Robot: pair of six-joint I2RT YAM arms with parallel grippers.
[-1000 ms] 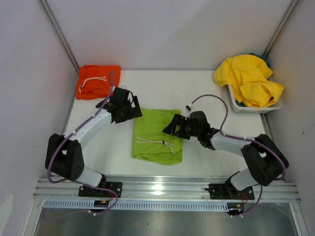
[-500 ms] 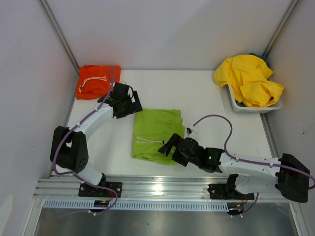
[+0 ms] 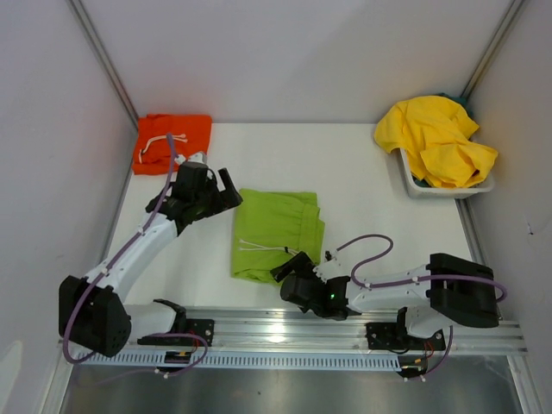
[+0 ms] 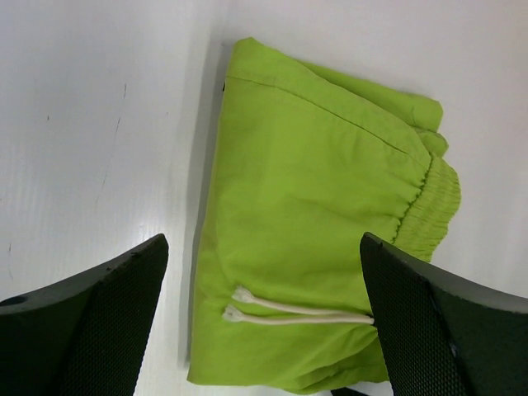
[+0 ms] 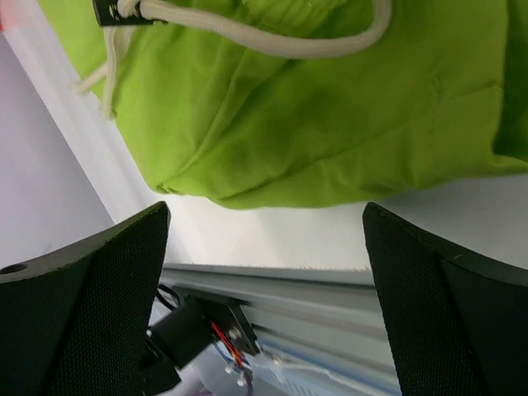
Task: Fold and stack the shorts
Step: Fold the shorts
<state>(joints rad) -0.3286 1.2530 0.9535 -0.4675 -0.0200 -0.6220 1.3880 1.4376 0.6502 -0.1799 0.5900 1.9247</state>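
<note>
The lime green shorts [image 3: 278, 231] lie folded at the table's middle, white drawstrings [image 3: 263, 248] on top. My left gripper [image 3: 228, 191] is open and empty just left of their back-left corner; in the left wrist view the green shorts [image 4: 318, 206] and drawstrings [image 4: 293, 312] lie between its spread fingers [image 4: 91, 330]. My right gripper [image 3: 289, 269] is open and empty low at their front edge; its view shows the green fabric [image 5: 330, 124] above its open jaws. The orange shorts [image 3: 172, 142] lie folded at the back left. Yellow shorts [image 3: 435, 138] are heaped at the back right.
A white bin [image 3: 431, 190] holds the yellow heap at the back right. The metal rail [image 3: 285, 328] runs along the near table edge and shows in the right wrist view [image 5: 289, 297]. Grey walls enclose the table on three sides.
My right arm swung from the green shorts' right side down to their front edge. My left gripper rose a little, still just left of the shorts. The green shorts stayed in place.
</note>
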